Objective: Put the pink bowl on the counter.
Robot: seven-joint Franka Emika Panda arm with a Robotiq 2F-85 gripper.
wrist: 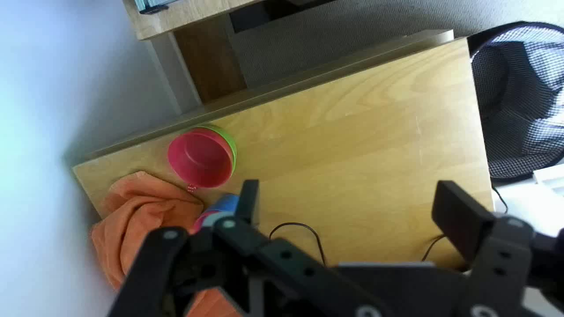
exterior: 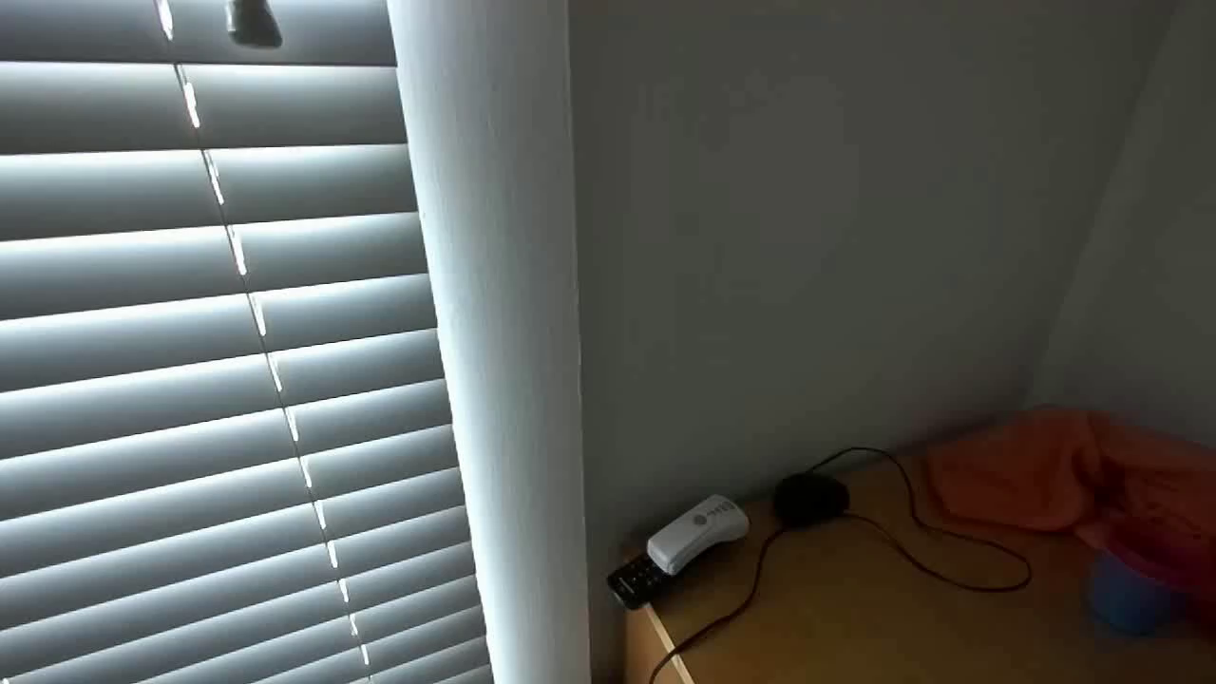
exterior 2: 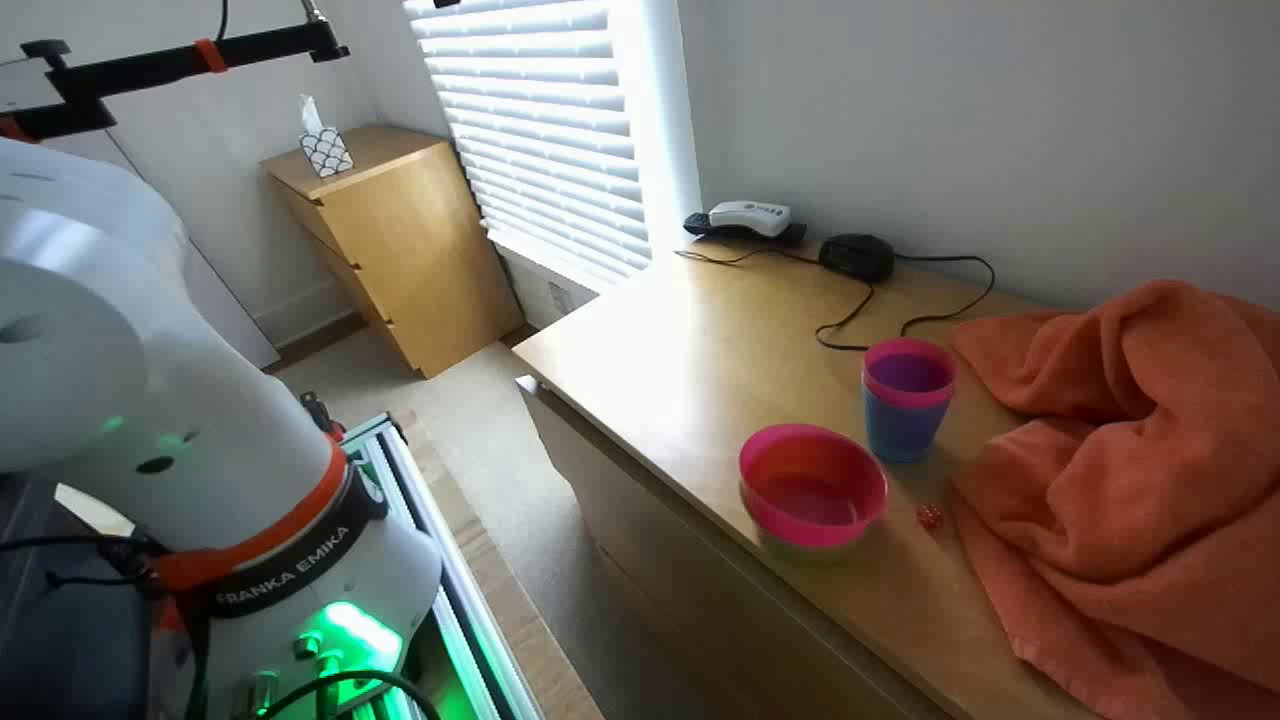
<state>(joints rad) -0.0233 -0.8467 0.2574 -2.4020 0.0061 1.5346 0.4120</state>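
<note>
A: Status?
B: The gripper (wrist: 348,189) is hanging well apart from the desk (wrist: 374,132), fingers standing wide apart, holding nothing.
A: Next out?
B: A blue cup (wrist: 225,202), partly hidden by a finger in the wrist view; in an exterior view a pink cup (exterior 2: 908,372) is nesting in it.
A: Task item?
B: The pink bowl (wrist: 200,158) is sitting just beside the long robot-side edge, toward the corner by the orange towel (wrist: 145,211). A green bowl (wrist: 228,138) is showing under its rim, so I'm reading it as nested, not touching the desk. Can't tell how deep.
A: Handling?
B: Guessing thin plastic: light, stiff with slight give, smooth so likely slipping under a weak pinch, not fragile.
A: Hold where?
B: I'd be taking the rim, one finger inside, one outside, on the side facing the short edge by the mesh bin (wrist: 520,105); most bare desk is lying that way.
A: Risks?
B: Pinching low would likely be dragging the green bowl along. Towel side is looking crowded: a red speckled thing (exterior 2: 930,516) is lying just beside the bowl.
</note>
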